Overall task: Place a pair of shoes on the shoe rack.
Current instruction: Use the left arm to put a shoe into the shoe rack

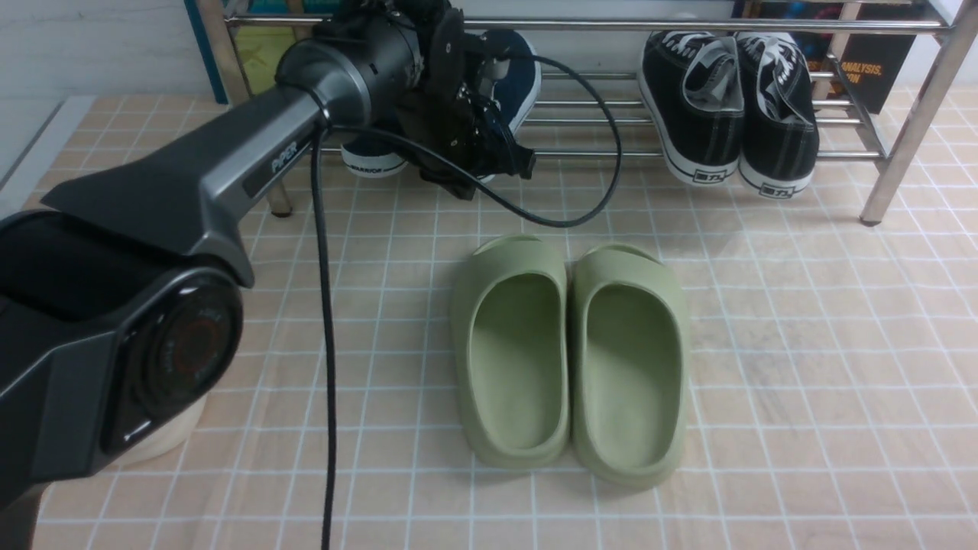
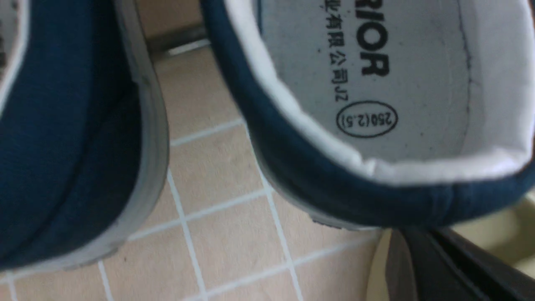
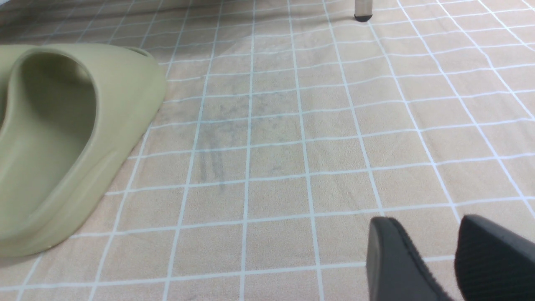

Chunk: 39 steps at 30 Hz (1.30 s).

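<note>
Two navy-blue slip-on shoes rest tilted on the left part of the chrome shoe rack [image 1: 688, 24], mostly hidden behind my left arm. One shows its white heel [image 1: 373, 162], the other its blue side [image 1: 521, 85]. The left wrist view looks down on both heels [image 2: 62, 146] [image 2: 292, 154] over a rack bar [image 2: 179, 42]. My left gripper [image 2: 411, 238] is shut, its tips just below the heel of the shoe with the printed insole, and nothing shows between the fingers. My right gripper [image 3: 424, 228] hovers open over bare floor, holding nothing.
A pair of green foam slides [image 1: 569, 351] lies side by side on the tiled floor in the middle; one [image 3: 62, 138] shows in the right wrist view. Black lace-up sneakers [image 1: 733, 114] sit on the rack's right part. Chrome rack legs [image 1: 909, 130] [image 3: 363, 10] stand on the floor.
</note>
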### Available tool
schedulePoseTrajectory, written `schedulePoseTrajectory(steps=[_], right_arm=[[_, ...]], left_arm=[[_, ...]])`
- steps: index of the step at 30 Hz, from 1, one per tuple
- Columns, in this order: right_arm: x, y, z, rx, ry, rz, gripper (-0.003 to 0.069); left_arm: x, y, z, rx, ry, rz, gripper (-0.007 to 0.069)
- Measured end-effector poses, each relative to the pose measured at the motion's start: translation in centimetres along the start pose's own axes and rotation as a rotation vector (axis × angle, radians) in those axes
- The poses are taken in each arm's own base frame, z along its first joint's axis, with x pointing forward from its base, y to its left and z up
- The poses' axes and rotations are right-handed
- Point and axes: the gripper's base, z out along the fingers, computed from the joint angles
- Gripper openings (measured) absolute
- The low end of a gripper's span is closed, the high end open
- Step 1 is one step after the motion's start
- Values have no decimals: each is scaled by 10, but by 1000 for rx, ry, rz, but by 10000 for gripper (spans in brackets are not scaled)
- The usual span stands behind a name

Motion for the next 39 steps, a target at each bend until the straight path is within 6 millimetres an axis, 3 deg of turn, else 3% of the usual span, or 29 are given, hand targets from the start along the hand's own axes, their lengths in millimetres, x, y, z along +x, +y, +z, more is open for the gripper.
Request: schedulePoseTrajectory(steps=[4, 10, 17, 21, 22, 27, 30, 34, 39], right_arm=[[0, 0, 0, 0, 0, 0, 238], [0, 0, 0, 0, 0, 0, 238], [0, 0, 0, 0, 0, 0, 238], [0, 0, 0, 0, 0, 0, 238], [0, 0, 0, 0, 0, 0, 238], [0, 0, 0, 0, 0, 0, 238], [0, 0, 0, 0, 0, 0, 238], [0, 0, 0, 0, 0, 0, 238], [0, 0, 0, 0, 0, 0, 238]], left_arm=[[-7, 0, 1, 5, -81, -25, 4], [-7, 1, -9, -7, -53, -23, 8], [-13, 14, -60, -93, -24, 14, 13], [-14, 35, -69, -179, -14, 36, 16], [-14, 35, -69, -179, -14, 36, 16], [-6, 77, -67, -247, 81, -34, 17], [-4, 101, -53, -270, 65, -93, 20], [-3, 109, -21, -263, 15, -102, 20], [1, 103, -1, -243, 19, -97, 23]])
